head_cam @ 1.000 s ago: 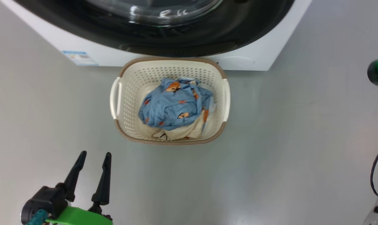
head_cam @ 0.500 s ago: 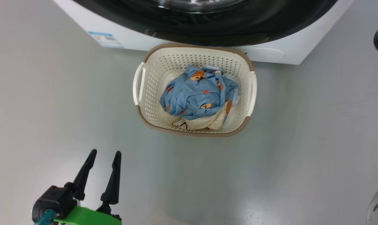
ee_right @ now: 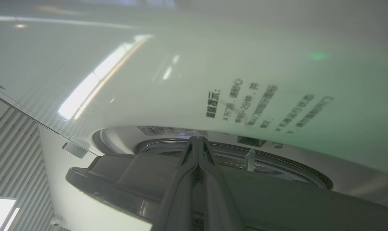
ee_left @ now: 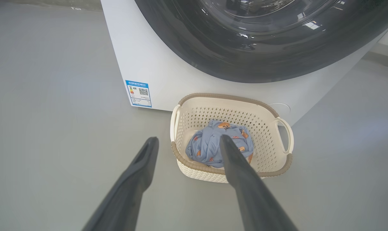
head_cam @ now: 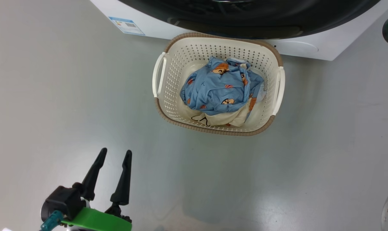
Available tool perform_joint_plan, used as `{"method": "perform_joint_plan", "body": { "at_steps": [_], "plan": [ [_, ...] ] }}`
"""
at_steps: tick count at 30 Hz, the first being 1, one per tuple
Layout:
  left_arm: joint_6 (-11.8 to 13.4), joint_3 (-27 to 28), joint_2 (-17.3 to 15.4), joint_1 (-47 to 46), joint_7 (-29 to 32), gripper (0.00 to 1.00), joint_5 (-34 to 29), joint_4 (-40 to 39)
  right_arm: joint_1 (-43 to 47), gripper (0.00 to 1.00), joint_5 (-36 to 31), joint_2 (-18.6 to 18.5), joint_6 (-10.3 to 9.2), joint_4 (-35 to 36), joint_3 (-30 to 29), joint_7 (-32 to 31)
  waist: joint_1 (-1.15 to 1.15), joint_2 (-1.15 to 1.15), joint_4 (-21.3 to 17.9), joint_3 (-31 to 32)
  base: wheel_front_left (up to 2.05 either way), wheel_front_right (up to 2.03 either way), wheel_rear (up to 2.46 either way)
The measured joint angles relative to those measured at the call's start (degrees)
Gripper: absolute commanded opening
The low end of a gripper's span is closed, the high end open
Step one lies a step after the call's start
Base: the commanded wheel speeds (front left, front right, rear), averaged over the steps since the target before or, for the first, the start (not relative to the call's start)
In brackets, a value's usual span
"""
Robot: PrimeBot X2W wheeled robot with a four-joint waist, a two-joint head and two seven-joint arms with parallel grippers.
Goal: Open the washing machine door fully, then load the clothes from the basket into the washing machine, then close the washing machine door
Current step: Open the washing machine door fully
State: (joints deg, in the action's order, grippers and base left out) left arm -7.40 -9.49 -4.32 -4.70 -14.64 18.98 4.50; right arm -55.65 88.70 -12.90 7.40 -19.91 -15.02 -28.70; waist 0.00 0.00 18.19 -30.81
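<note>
Head camera has swung since a second ago, so the basket (head_cam: 219, 131) holding the clothes (head_cam: 219, 89) now lies right of centre, near the frame's top, just before the washing machine (head_cam: 303, 48). The washing machine door (head_cam: 245, 16) is cut off by the top edge. The blue label sticker (head_cam: 126, 25) carries a QR code in the left wrist view; its text is too small to read. The left gripper (head_cam: 116, 150), lower left, is spread and empty. The right gripper (ee_right: 197, 141) is pressed together above a dark grey part; Chinese print (ee_right: 264, 102) there is blurred.
</note>
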Motion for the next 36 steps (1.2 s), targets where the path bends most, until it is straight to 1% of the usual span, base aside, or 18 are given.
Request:
{"method": "perform_joint_plan", "body": {
  "at_steps": [7, 14, 23, 36],
  "plan": [
    [0.0, -0.19, 0.93, -0.35, 0.0, 1.0, 0.01, 0.16, -2.0, 0.0, -0.01, -1.51, 0.0, -0.13, 2.08, -0.32, 0.0, 0.0, 1.01, -0.48, 0.0, 0.0, 0.0],
    [0.0, -0.12, 1.48, -0.36, 0.0, 1.0, 0.02, 0.36, -2.01, 0.0, -0.01, -2.03, 0.0, -0.21, 3.69, -0.92, 0.0, 0.0, 0.77, -0.24, 0.0, 0.0, 0.0],
    [0.0, 0.79, 1.63, -1.27, 0.0, 1.0, 0.09, 0.35, -1.97, 0.0, -0.01, -2.1, 0.0, -0.43, 6.81, -1.64, 0.0, 0.0, -0.78, 0.23, 0.0, 0.0, 0.0],
    [0.0, 1.59, 1.74, -1.45, 0.0, 1.0, 0.1, 0.38, 0.07, 0.0, 0.3, -0.99, 0.0, 0.3, 10.96, -4.95, 0.0, 0.0, -3.46, 1.67, 0.0, 0.0, 0.0]
  ]
}}
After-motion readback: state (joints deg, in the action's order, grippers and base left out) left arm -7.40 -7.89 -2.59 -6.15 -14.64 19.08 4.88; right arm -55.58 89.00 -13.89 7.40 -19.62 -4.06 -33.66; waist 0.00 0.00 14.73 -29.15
